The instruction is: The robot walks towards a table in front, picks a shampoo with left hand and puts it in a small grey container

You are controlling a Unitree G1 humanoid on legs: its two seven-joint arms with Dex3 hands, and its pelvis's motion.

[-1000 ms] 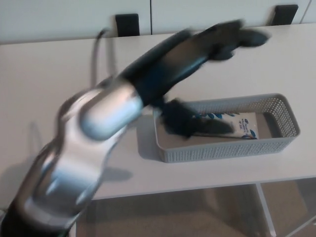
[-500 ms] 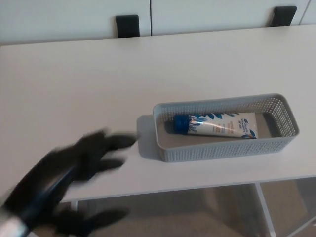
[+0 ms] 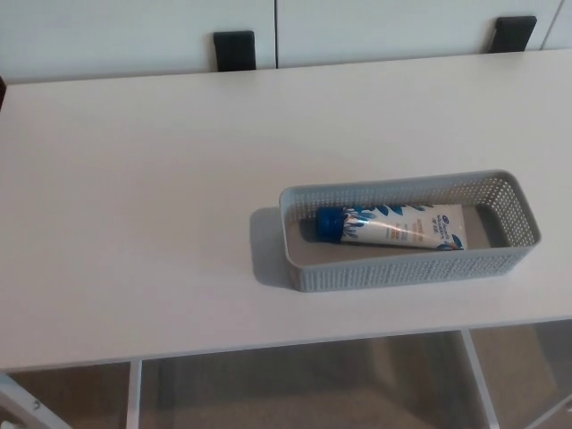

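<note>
- Neither the left hand nor the right hand was caught in the head view, so it could not be told whether the fingers were apart, together or clamped on anything.
- With no fingers shown to measure from, places were set by the picture's own sides.
- A shampoo tube (image 3: 398, 228) was seen lying flat on the bottom of the grey container (image 3: 402, 271), stretched along its length.
- The tube's blue cap (image 3: 329, 223) was turned toward the container's left end, and its flat crimped end was pointed toward the right end, a little nearer the front wall.
- The tube was printed white with blue leaf-like marks; the lettering was too small to be read.
- The grey container, a long shallow basket with perforated walls, was set on the worktop (image 3: 143, 197) right of the middle and near the front edge, its long side roughly in line with that edge.
- A soft shadow was cast on the worktop just left of the container.
- The worktop was pale and plain, and was carried on a white leg (image 3: 134, 393) seen at the lower left.
- Two black shapes (image 3: 234, 49) (image 3: 511, 32) were seen just beyond the far edge, against white panels (image 3: 134, 31); what they were could not be told.
- A dull brown floor (image 3: 313, 384) was seen below the front edge.
</note>
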